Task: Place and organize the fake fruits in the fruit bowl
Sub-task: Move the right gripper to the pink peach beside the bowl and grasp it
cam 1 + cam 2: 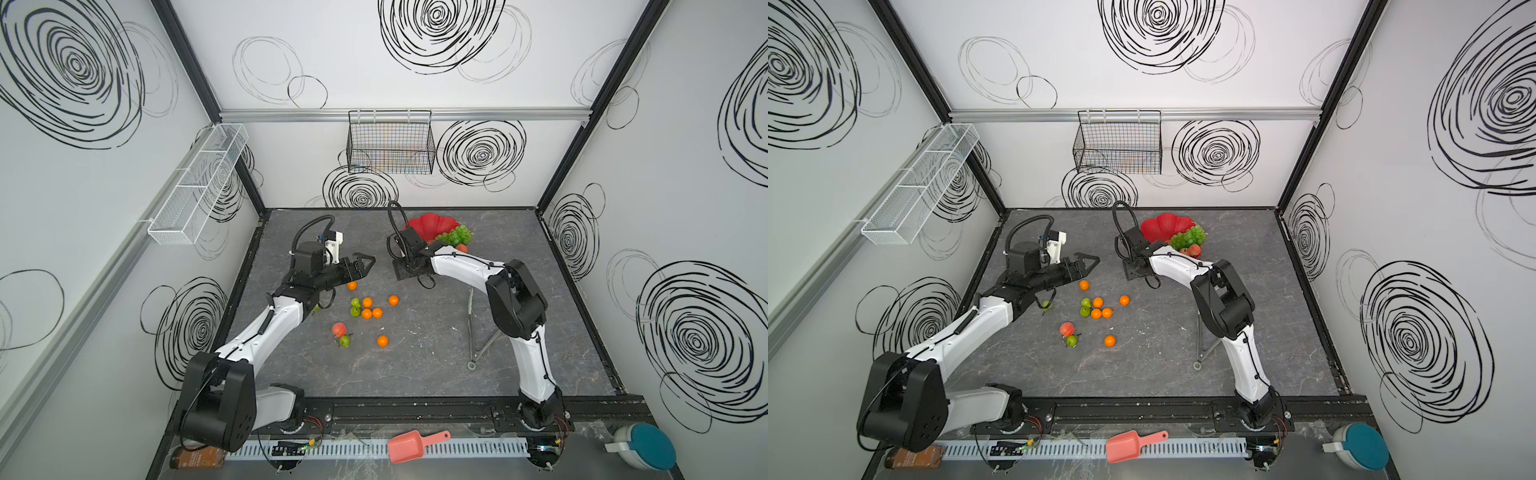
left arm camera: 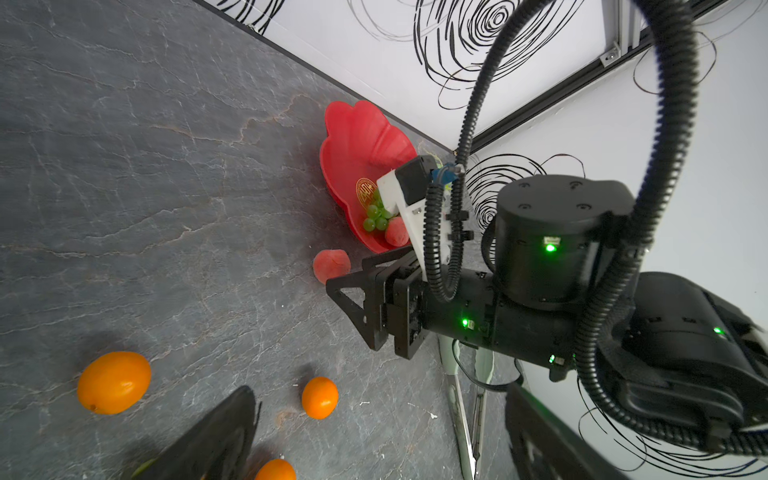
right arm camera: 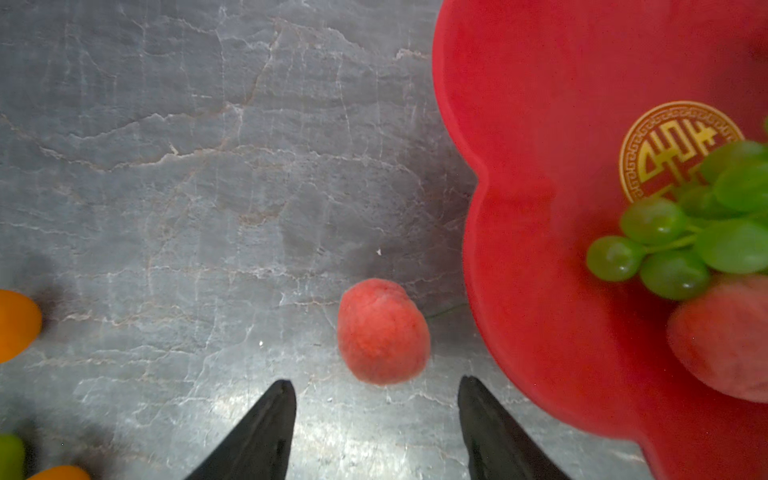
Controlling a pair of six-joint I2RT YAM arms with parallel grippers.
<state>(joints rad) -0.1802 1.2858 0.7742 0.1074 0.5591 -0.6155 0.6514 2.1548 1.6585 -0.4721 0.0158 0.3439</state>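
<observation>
Glossy red bowl (image 3: 519, 208) with a gold emblem (image 3: 665, 145) sits right beside the black right gripper (image 3: 376, 415). In it are see-through green grapes (image 3: 673, 245) and a fuzzy peach (image 3: 723, 336), pink-red. The loose peach (image 3: 382, 330) just ahead of the tips is the same pink-red. The table (image 3: 166, 166) is dark grey marble with pale, rusty veins. The oranges (image 1: 366, 302) below the black left gripper (image 1: 366, 262) are bright orange.

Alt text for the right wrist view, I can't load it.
A pink-red peach lies on the grey table just ahead of the open right gripper, beside the red fruit bowl, which holds green grapes and another peach.
</observation>
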